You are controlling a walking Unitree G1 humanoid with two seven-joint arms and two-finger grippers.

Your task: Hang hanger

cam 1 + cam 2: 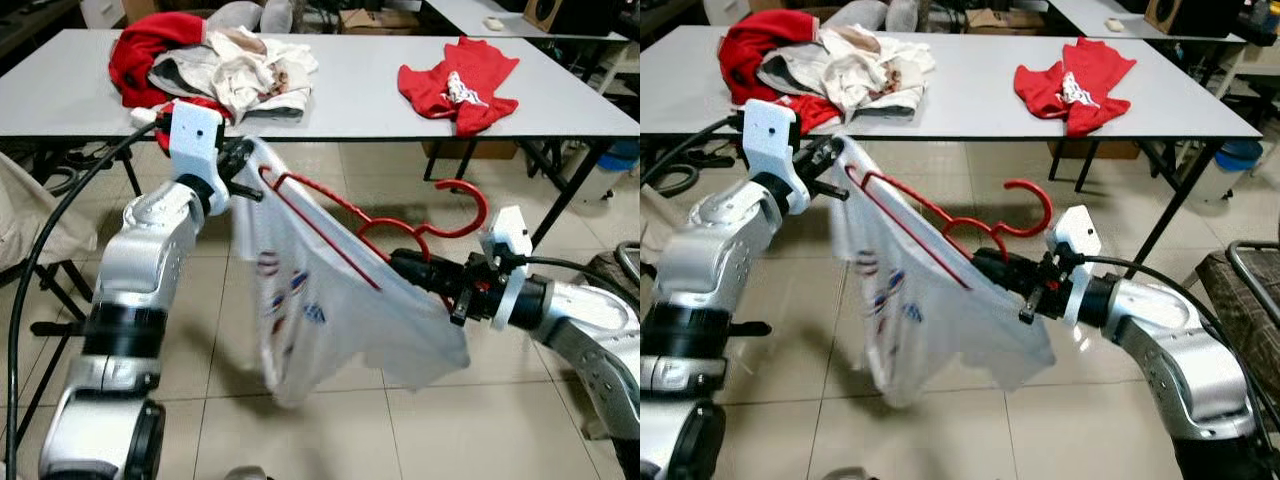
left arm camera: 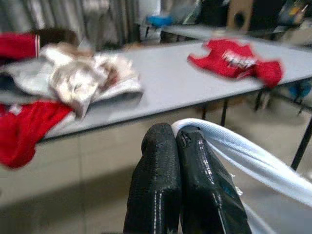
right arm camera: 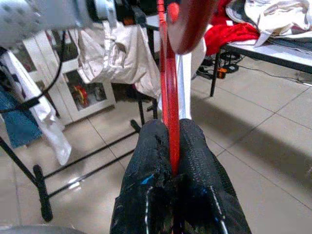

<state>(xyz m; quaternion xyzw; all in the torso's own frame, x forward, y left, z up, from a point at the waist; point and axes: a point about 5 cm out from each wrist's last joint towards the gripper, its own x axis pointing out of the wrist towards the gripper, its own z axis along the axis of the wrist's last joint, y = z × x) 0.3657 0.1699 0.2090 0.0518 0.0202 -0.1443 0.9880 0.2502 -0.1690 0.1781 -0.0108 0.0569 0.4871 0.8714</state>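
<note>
Left pincer (image 1: pixel 243 160) clamped on white printed shirt (image 1: pixel 320 310); right pincer (image 1: pixel 420 268) clamped on red hanger (image 1: pixel 400 222), both before grey surface (image 1: pixel 360 100)

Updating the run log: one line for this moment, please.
left gripper: shut on white shirt | right gripper: shut on red hanger | shirt only partly on hanger | not hung

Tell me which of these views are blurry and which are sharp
Left eye view: mostly sharp, though the hanging white shirt smears at its lower edge. Left wrist view: soft throughout, the table and clothes hazy. Right wrist view: the right gripper and the background are fairly crisp, the red hanger softer.
</note>
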